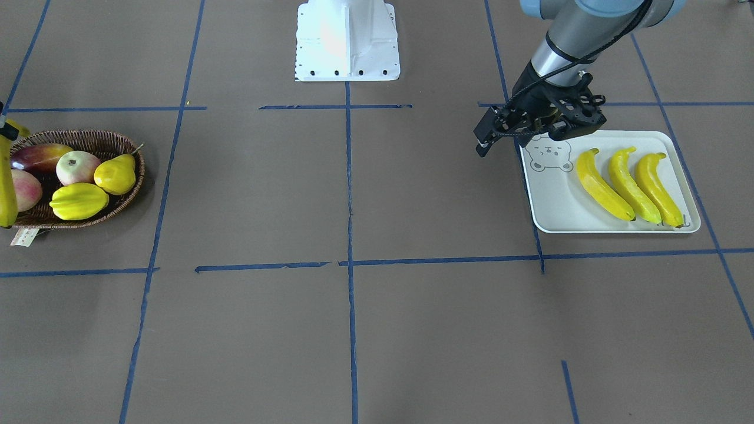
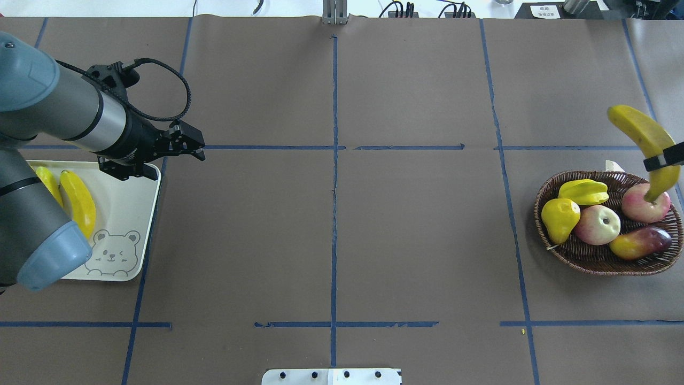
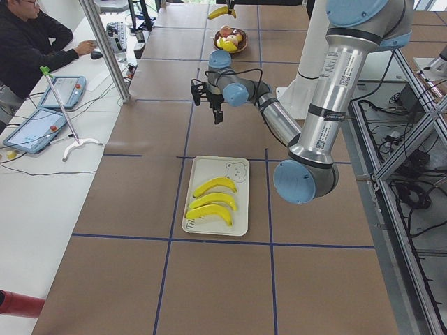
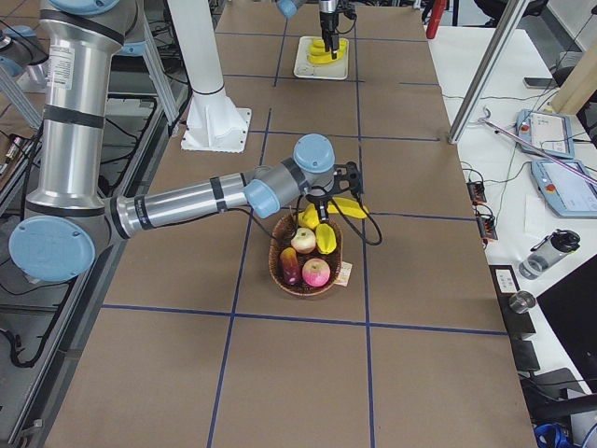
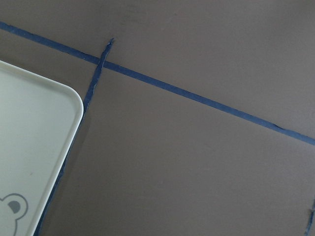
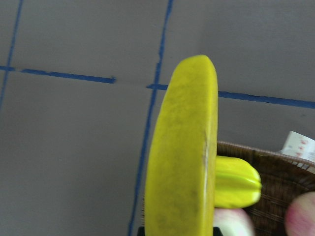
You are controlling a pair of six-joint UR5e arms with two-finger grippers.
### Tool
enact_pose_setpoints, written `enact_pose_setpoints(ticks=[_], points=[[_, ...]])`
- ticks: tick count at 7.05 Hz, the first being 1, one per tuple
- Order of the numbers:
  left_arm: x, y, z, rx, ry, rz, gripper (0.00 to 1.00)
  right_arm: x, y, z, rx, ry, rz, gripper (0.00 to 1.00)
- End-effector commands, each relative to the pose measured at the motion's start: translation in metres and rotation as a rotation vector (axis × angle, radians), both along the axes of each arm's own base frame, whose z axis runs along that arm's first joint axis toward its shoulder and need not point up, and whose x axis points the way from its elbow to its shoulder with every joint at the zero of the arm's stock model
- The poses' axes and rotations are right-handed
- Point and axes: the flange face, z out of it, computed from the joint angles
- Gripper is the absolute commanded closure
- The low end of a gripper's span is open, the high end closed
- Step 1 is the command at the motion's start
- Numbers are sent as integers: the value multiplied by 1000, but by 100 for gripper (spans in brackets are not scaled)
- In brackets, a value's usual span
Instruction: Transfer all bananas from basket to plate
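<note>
Three bananas point(image 1: 601, 185) point(image 1: 631, 185) point(image 1: 660, 188) lie side by side on the off-white bear plate point(image 1: 554, 206). My left gripper point(image 1: 489, 135) hovers over the plate's corner by the bear drawing, open and empty; it also shows in the overhead view point(image 2: 193, 146). My right gripper point(image 2: 664, 158) is shut on the fourth banana point(image 2: 641, 133) and holds it in the air above the far side of the wicker basket point(image 2: 598, 262). The banana's lower tip hangs over a red apple. The right wrist view shows this banana point(image 6: 184, 157) close up.
The basket holds a starfruit point(image 2: 585, 191), a pear point(image 2: 560, 216), two apples point(image 2: 597, 224), point(image 2: 636, 208) and a mango point(image 2: 638, 243). A paper tag point(image 1: 23, 237) hangs on its rim. The robot base point(image 1: 347, 41) stands mid-table. An operator point(image 3: 28, 42) sits beyond the far edge.
</note>
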Motion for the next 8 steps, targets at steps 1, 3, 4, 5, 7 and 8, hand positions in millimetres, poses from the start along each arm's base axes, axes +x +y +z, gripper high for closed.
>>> enact_pose_setpoints(ticks=[1, 3, 4, 5, 7, 8], points=[[16, 5, -39, 1, 199, -55, 0, -41, -41, -90, -29, -142, -68, 99], [38, -11, -33, -56, 446, -122, 0, -84, -37, -176, -66, -207, -81, 98], [41, -11, -42, -76, 498, -132, 0, -120, -30, -209, -88, -233, -26, 98], [42, -11, -53, -95, 520, -138, 0, -175, -4, -232, -119, -297, 22, 98], [42, -12, -74, -131, 559, -151, 0, -264, 50, -266, -124, -393, 84, 99], [43, -13, -86, -151, 579, -157, 0, -298, 73, -272, -109, -403, 109, 99]])
